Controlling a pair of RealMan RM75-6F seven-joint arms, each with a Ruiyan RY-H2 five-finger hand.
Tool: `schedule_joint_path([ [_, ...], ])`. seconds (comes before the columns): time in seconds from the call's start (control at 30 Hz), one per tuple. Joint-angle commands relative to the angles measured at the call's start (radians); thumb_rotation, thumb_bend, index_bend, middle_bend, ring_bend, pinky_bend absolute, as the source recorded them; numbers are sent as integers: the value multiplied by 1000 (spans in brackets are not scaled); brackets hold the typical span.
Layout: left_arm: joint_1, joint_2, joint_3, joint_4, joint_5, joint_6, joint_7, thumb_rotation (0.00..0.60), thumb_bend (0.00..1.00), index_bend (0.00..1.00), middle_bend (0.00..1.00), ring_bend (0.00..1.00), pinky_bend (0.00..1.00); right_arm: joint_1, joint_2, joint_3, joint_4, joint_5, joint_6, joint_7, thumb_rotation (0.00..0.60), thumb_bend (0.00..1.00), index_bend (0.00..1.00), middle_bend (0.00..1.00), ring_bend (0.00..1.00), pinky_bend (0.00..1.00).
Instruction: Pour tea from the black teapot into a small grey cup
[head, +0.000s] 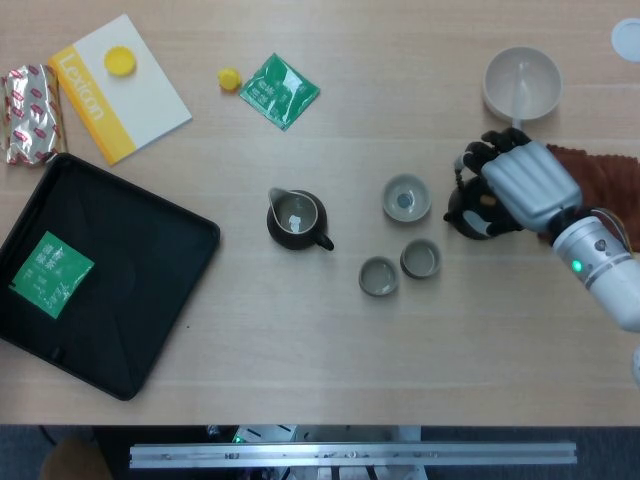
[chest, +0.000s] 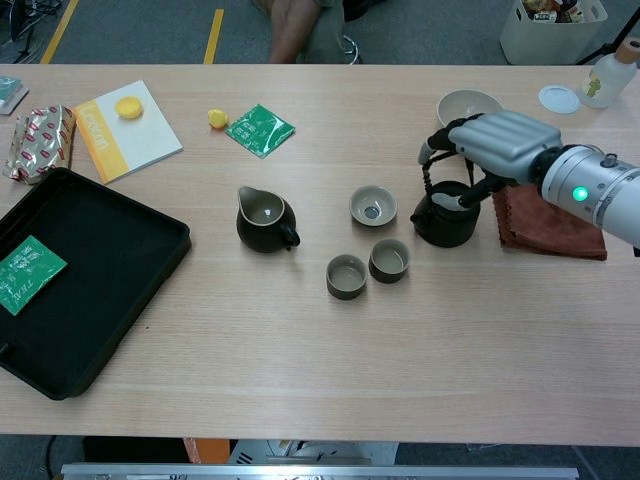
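The black teapot (head: 468, 217) (chest: 443, 218) stands on the table, right of three small grey cups. One cup (head: 407, 197) (chest: 373, 206) is beside its spout; two more (head: 421, 259) (head: 379, 276) sit closer to the front, also seen in the chest view as cups (chest: 389, 260) (chest: 347, 276). My right hand (head: 525, 182) (chest: 497, 145) reaches over the teapot from the right. Its dark fingertips (chest: 432, 150) curl over the upright loop handle and the thumb lies across the lid. My left hand shows in neither view.
A black pitcher (head: 295, 218) (chest: 264, 220) stands left of the cups. Behind the teapot is a white bowl (head: 522, 82) (chest: 465, 105), and a brown cloth (head: 605, 175) (chest: 545, 228) lies to its right. A black tray (head: 120, 290) fills the left side, with a booklet (head: 115, 85) and green packet (head: 280, 90) beyond.
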Motion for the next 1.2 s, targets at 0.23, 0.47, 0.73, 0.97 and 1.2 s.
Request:
schedule_joint_path([
  [0.23, -15, 11, -5, -10, 10, -8, -6, 600, 267, 186, 220, 188, 175, -93, 46, 30, -47, -136, 207, 54, 491, 327, 246, 242, 128, 153],
  [0.47, -34, 11, -3, -12, 31, -23, -7, 600, 267, 186, 220, 188, 175, -249, 81, -3, -66, -274, 492, 16, 600, 335, 304, 350, 209, 156],
  [0.73, -52, -5, -7, -14, 74, -8, 1, 600, 267, 186, 219, 186, 175, -422, 199, -66, -130, -303, 653, 19, 600, 336, 311, 365, 222, 157],
  [0.97, -55, -36, -12, -8, 97, 22, 14, 600, 267, 186, 218, 181, 173, -547, 270, -112, -144, -317, 725, 40, 600, 339, 311, 365, 222, 157],
  [1.2, -58, -45, -10, -16, 95, 21, 30, 600, 267, 186, 218, 181, 172, -613, 277, -106, -115, -318, 740, 92, 600, 339, 311, 365, 222, 157],
])
